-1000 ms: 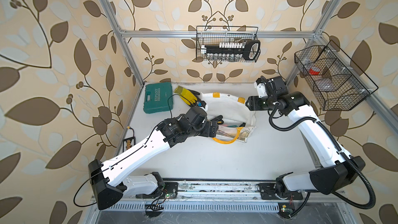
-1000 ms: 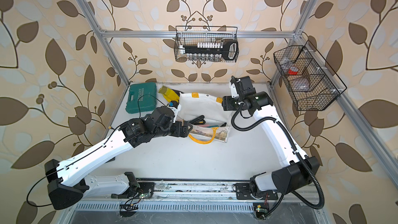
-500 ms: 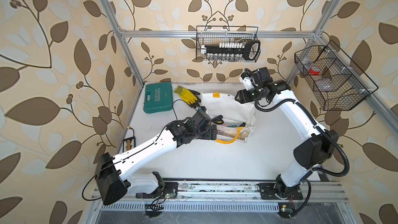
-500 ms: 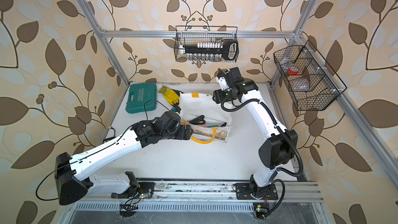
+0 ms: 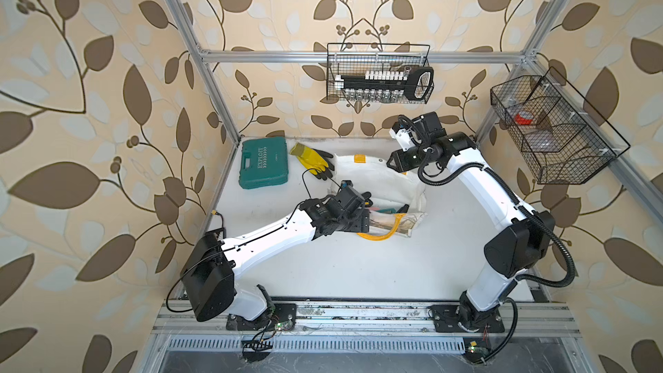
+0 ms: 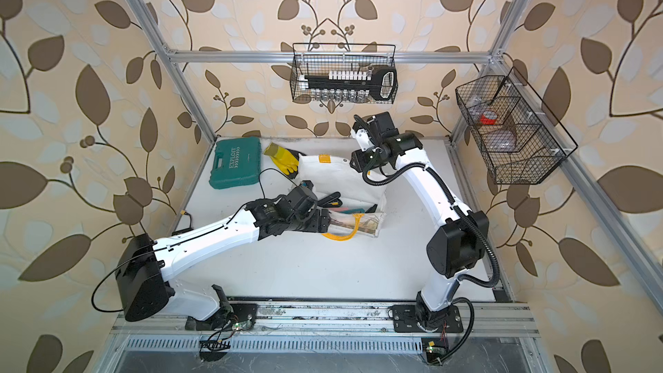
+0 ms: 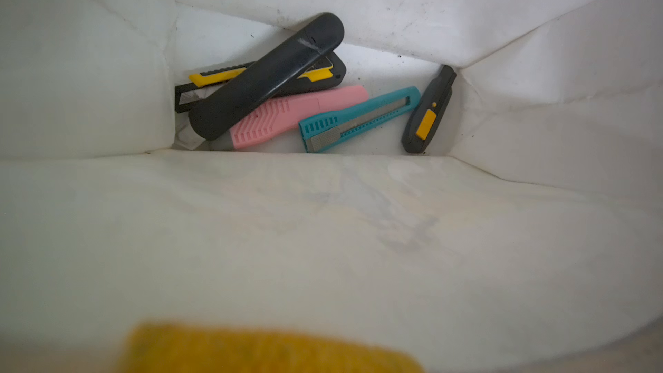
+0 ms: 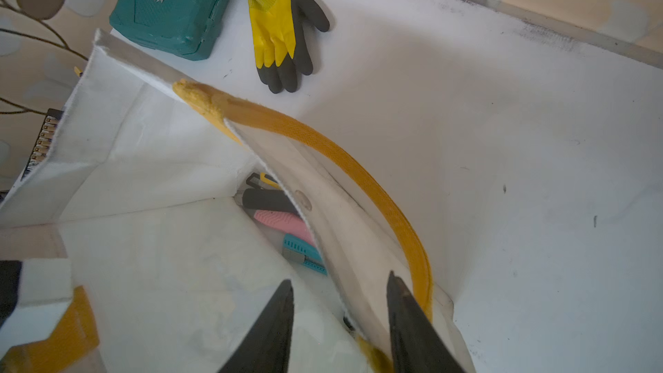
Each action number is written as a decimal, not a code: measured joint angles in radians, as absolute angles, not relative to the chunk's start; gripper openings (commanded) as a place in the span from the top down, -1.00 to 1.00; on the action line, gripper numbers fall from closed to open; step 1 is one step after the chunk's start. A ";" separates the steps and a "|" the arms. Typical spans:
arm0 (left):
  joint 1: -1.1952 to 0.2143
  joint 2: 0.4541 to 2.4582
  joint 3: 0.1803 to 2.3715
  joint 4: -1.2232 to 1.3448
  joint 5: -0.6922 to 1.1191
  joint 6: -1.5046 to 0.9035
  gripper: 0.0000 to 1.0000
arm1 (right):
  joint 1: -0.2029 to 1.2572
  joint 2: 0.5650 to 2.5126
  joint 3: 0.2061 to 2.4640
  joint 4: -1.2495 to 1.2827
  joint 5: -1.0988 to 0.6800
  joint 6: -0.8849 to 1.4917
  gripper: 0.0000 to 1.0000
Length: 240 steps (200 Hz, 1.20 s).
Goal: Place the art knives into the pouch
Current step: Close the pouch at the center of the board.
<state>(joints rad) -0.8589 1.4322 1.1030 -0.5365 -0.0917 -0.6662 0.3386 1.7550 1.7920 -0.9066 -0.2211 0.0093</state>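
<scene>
Though the pouch [image 5: 380, 181] half-hides the spread left gripper [image 5: 366, 217], the right gripper [image 8: 339, 278] gapes too.

And the right arm [image 5: 484, 188] is folding in, its elbow pulling closer, carrying the right gripper [image 8: 339, 278] along the far rim of the flat white fabric tote pouch [image 8: 143, 263] with yellow loop handles. Its fingers [image 8: 269, 328] are narrowing either side of that rim! Behind the left gripper [image 5: 365, 217], the left arm [image 5: 272, 235] is leaning in closer.

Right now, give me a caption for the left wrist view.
Looking into the white pouch: five art knives lie jumbled at its far end.
</scene>
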 measured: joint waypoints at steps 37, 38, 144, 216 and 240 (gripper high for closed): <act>-0.859 1.477 1.117 -0.523 -0.103 -0.666 -0.85 | 0.338 1.786 1.792 -0.894 -0.219 -0.001 0.20; -0.859 1.477 1.117 -0.523 -0.103 -0.666 -0.85 | 0.338 1.788 1.792 -0.894 -0.218 -0.002 0.20; -0.859 1.534 1.183 -0.536 -0.169 -0.665 -0.86 | 0.347 1.819 1.756 -0.867 -0.236 -0.023 0.97; -0.828 1.552 1.201 -0.550 -0.220 -0.645 -0.87 | 0.398 1.726 1.666 -0.887 -0.257 -0.057 1.00; -0.791 1.560 1.209 -0.556 -0.220 -0.620 -0.86 | 0.427 1.687 1.645 -0.911 -0.258 -0.057 0.96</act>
<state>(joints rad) -0.7914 1.5597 1.2091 -0.5560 -0.2203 -0.6197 0.4274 1.6875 1.6447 -0.9108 -0.2584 -0.0566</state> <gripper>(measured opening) 0.933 0.053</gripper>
